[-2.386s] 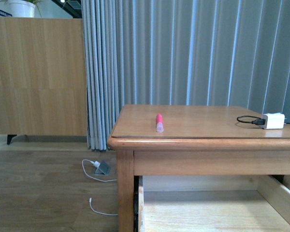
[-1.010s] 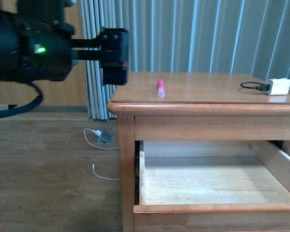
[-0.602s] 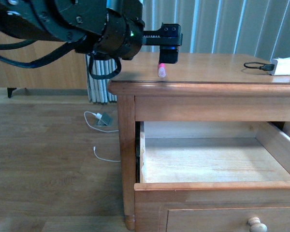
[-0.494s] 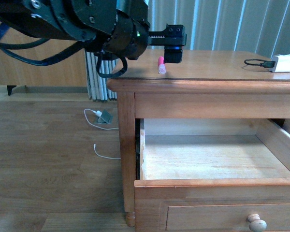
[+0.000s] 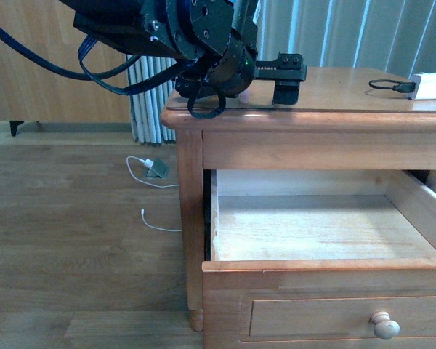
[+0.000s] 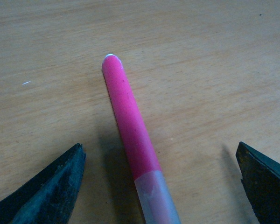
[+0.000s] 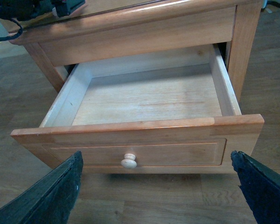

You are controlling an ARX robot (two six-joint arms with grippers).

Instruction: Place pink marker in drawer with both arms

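Observation:
The pink marker [image 6: 130,121] lies flat on the nightstand top, its pale cap [image 6: 156,198] nearest the camera. My left gripper [image 6: 158,154] is open and straddles it, one finger on each side, neither touching. In the front view the left gripper [image 5: 287,76] sits low over the top and hides the marker. The drawer [image 5: 327,225] is pulled out, showing its pale bare-wood inside. My right gripper [image 7: 155,156] is open and empty, in front of the drawer's panel front and round knob [image 7: 129,161]. The right arm is out of the front view.
A white charger block [image 5: 430,85] with a black cable lies at the nightstand's back right. White cables and a small adapter [image 5: 157,169] lie on the wooden floor left of the nightstand. Grey curtains hang behind.
My left arm has swung right across the nightstand top and come down over the marker, which its gripper now hides in the front view. More of the drawer front and knob shows.

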